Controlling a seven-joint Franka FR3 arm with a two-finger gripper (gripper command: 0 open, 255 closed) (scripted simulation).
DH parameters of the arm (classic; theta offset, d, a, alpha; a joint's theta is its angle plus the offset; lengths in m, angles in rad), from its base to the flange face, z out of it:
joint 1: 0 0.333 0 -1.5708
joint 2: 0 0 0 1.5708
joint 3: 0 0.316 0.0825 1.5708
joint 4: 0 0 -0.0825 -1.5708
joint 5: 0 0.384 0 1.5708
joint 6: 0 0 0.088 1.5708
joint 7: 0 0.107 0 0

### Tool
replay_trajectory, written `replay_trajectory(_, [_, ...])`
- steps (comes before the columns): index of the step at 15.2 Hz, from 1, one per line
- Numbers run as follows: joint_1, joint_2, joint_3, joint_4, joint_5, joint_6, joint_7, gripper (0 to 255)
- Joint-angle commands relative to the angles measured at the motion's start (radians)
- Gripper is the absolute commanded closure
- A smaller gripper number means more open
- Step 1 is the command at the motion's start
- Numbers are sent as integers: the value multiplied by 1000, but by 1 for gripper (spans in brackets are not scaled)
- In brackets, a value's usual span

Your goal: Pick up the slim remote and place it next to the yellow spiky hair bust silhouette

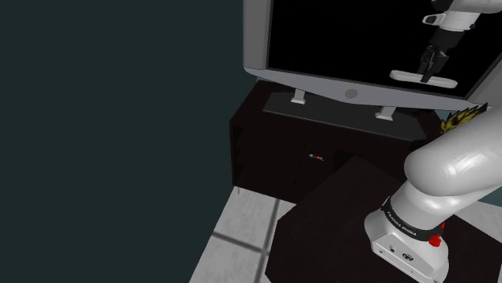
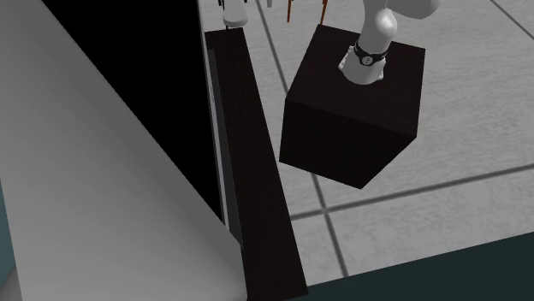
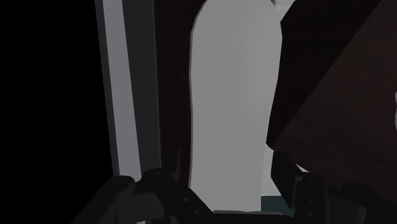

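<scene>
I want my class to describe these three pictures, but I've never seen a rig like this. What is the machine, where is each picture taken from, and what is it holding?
It is a white robot arm on a dark box, its stand, with a black two-fingered hand. The shoulder view looks from beside the stand toward a television on a dark cabinet. The second exterior view looks steeply down along that cabinet and the tiled floor. The wrist view comes from a camera on the hand. The hand holds a pale grey slim remote up before the screen; in the wrist view it is the long pale shape between the fingers. A yellow spiky object stands on the cabinet, partly behind the arm.
</scene>
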Motion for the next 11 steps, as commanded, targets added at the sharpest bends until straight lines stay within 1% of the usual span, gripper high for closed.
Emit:
replay_trajectory(1, [-2,5,-6,-23,1,28,-5,255])
replay_trajectory(11, [0,58,-29,-117,25,166,-28,255])
